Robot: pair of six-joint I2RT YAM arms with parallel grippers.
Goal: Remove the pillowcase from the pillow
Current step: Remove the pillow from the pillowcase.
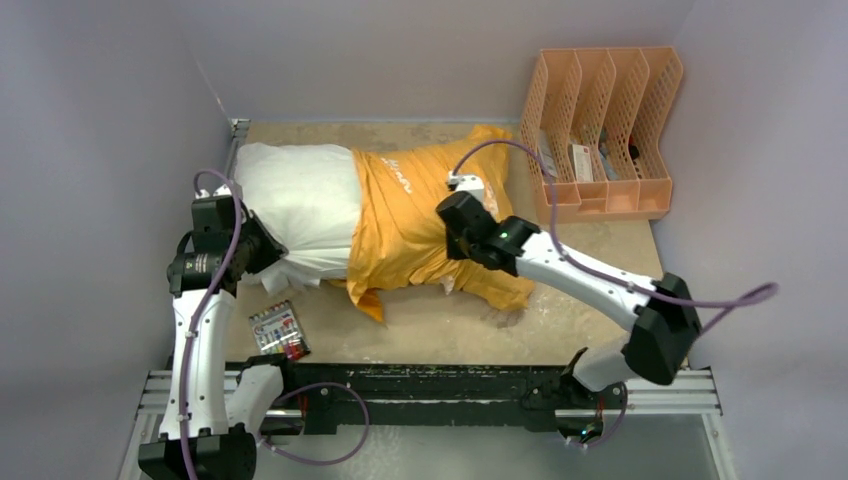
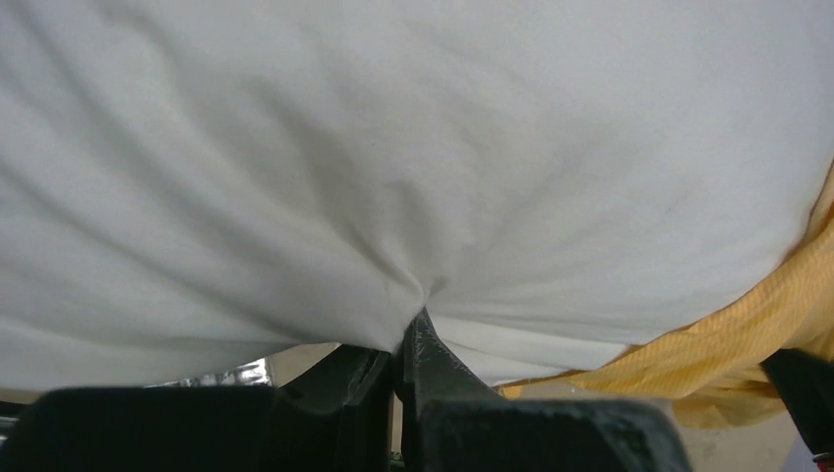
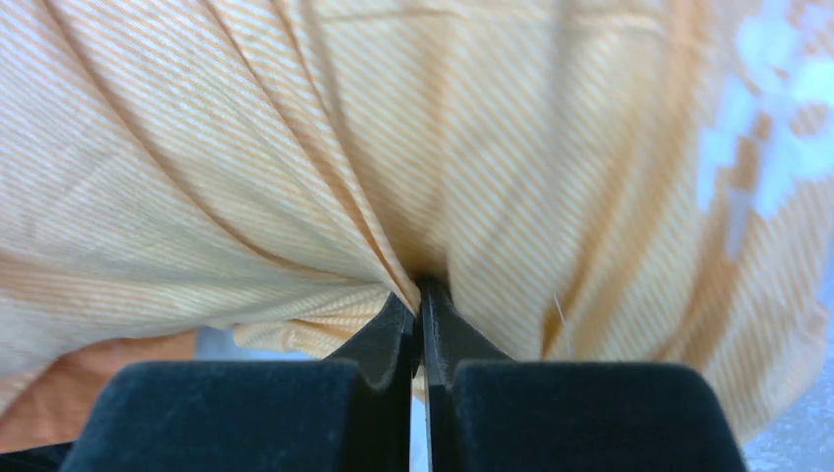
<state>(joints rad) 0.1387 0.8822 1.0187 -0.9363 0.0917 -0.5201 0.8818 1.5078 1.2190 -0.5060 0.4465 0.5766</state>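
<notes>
The white pillow [image 1: 298,200] lies across the back of the table, its left half bare. The orange-yellow pillowcase [image 1: 405,225] covers its right half, bunched and wrinkled, with white print near the top. My left gripper [image 1: 262,248] is shut on a pinch of white pillow fabric [image 2: 418,295] at the pillow's near left corner. My right gripper [image 1: 452,238] is shut on a fold of the pillowcase [image 3: 423,280] near its middle. The pillowcase edge also shows in the left wrist view [image 2: 747,334].
A peach plastic file rack [image 1: 605,135] stands at the back right, with small items inside. A small printed packet [image 1: 279,329] lies on the table near the left arm. Grey walls close in the left, back and right sides.
</notes>
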